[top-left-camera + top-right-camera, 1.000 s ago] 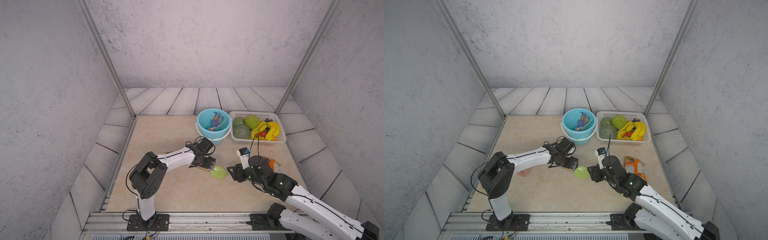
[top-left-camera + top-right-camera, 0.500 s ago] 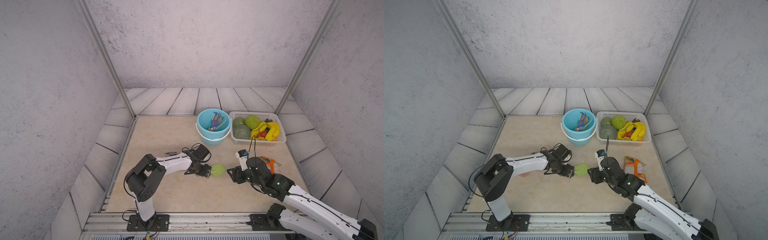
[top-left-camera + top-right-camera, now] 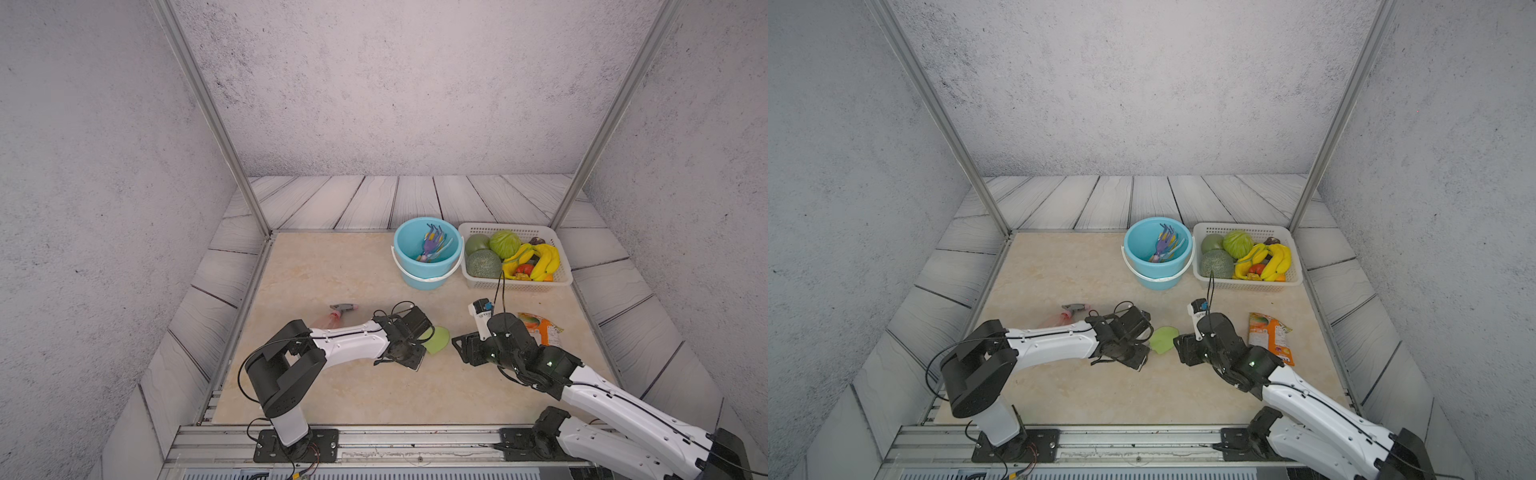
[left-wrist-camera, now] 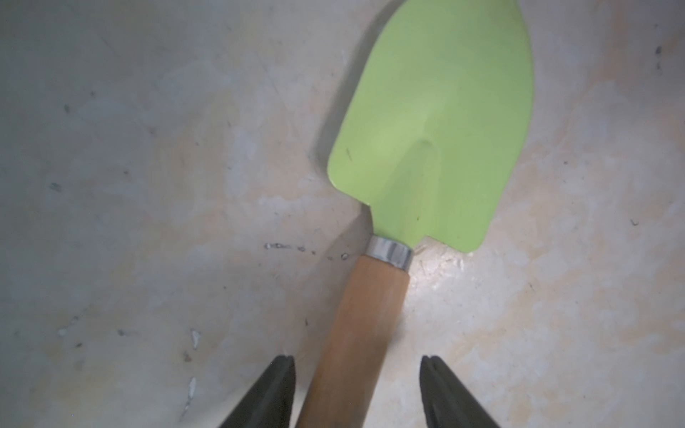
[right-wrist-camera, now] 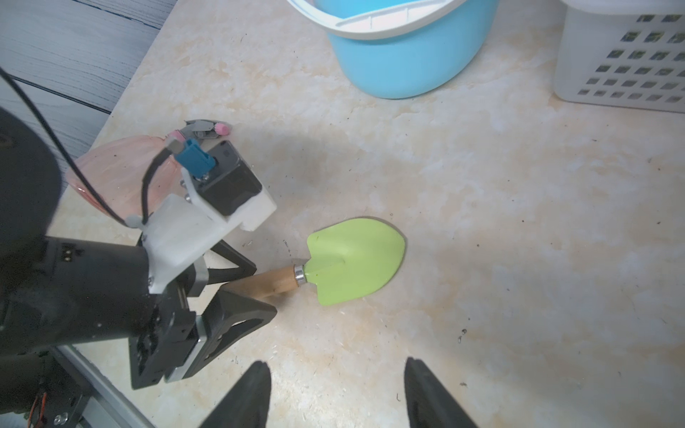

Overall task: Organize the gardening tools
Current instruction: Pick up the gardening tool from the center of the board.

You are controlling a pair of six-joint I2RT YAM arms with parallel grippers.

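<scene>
Trowel point(image 3: 437, 340), light-green blade and wooden handle, lies flat about mid-table, blade toward 3 o'clock, and the left gripper point(image 4: 356, 360) straddles the handle with jaws parted, bare table showing on each side. Right gripper point(image 5: 336, 363) hovers near the blade tip at 3 o'clock, jaws moderately wide and empty. Purple and blue rakes point(image 3: 432, 247) stand in the light-blue bucket point(image 3: 426, 279) at 12 o'clock; the pink spray bottle point(image 3: 330, 319) lies at 9 o'clock.

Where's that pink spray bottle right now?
In both top views the pink spray bottle lies on the beige tabletop, partly hidden behind the left arm, left of the blue bucket.
</scene>
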